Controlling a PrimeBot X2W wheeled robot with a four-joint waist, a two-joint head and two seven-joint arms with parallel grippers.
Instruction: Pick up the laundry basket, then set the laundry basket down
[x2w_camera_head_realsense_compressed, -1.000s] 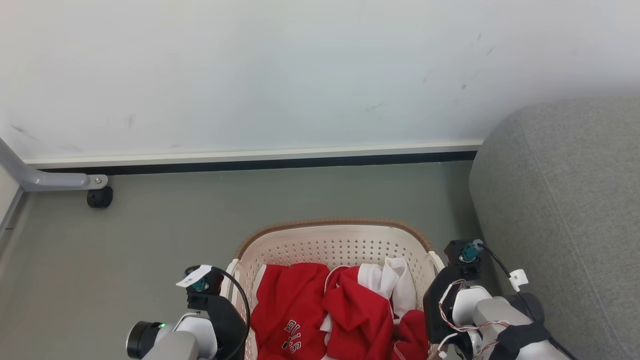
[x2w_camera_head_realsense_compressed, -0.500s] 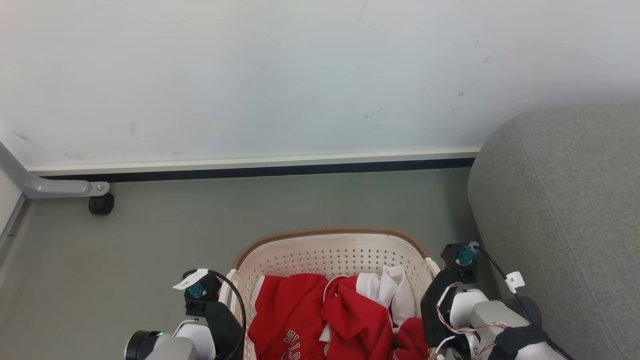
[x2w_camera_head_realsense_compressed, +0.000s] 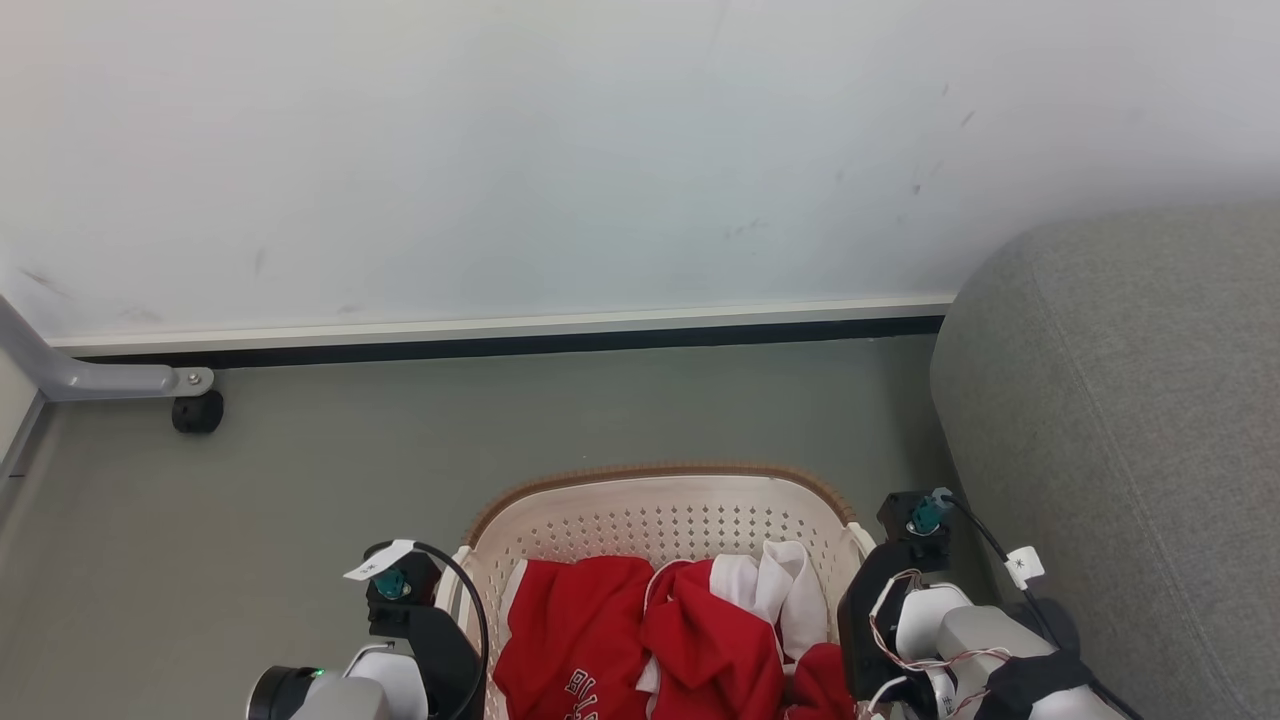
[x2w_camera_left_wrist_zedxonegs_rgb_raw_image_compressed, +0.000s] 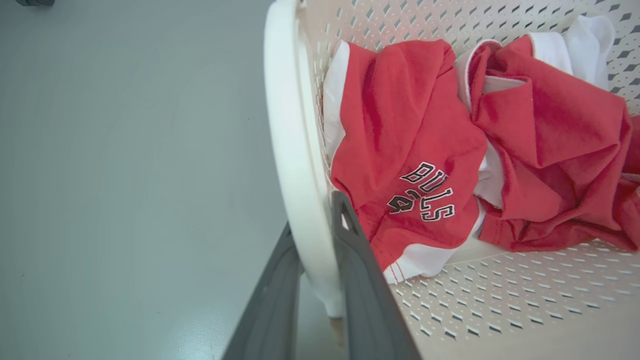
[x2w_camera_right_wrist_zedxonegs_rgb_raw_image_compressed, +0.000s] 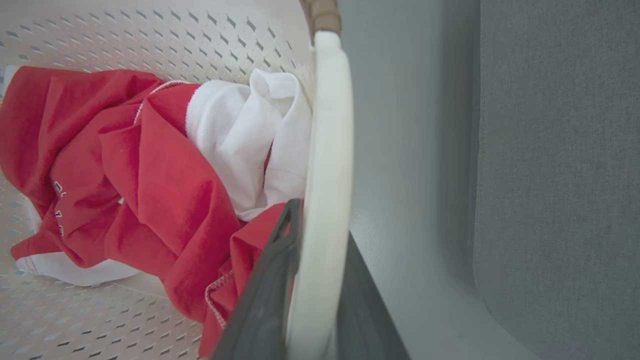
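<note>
Holding laundry basket (x2w_camera_head_realsense_compressed: 660, 505) at 6 o'clock in head view, clamping left handle (x2w_camera_left_wrist_zedxonegs_rgb_raw_image_compressed: 290, 150) inside left gripper (x2w_camera_left_wrist_zedxonegs_rgb_raw_image_compressed: 314, 225), clamping right handle (x2w_camera_right_wrist_zedxonegs_rgb_raw_image_compressed: 327, 150) inside right gripper (x2w_camera_right_wrist_zedxonegs_rgb_raw_image_compressed: 320, 225), carrying red clothes (x2w_camera_head_realsense_compressed: 640, 640), adjoining grey sofa (x2w_camera_head_realsense_compressed: 1120, 400) at 3 o'clock.

A pale wall (x2w_camera_head_realsense_compressed: 560, 150) meets grey floor (x2w_camera_head_realsense_compressed: 600, 400); a grey sofa (x2w_camera_head_realsense_compressed: 1130, 420) stands right.

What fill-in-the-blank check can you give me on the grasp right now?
The left gripper is shut on a white side ____ of the cream-white perforated plastic laundry basket.
The right gripper clamps the opposite handle, one finger inside the basket and one ____ it.
The crumpled clothes in the basket are mostly ____ with white parts.
The grey fabric sofa stands on the robot's ____ side of the basket.
Missing words: handle; outside; red; right.
</note>
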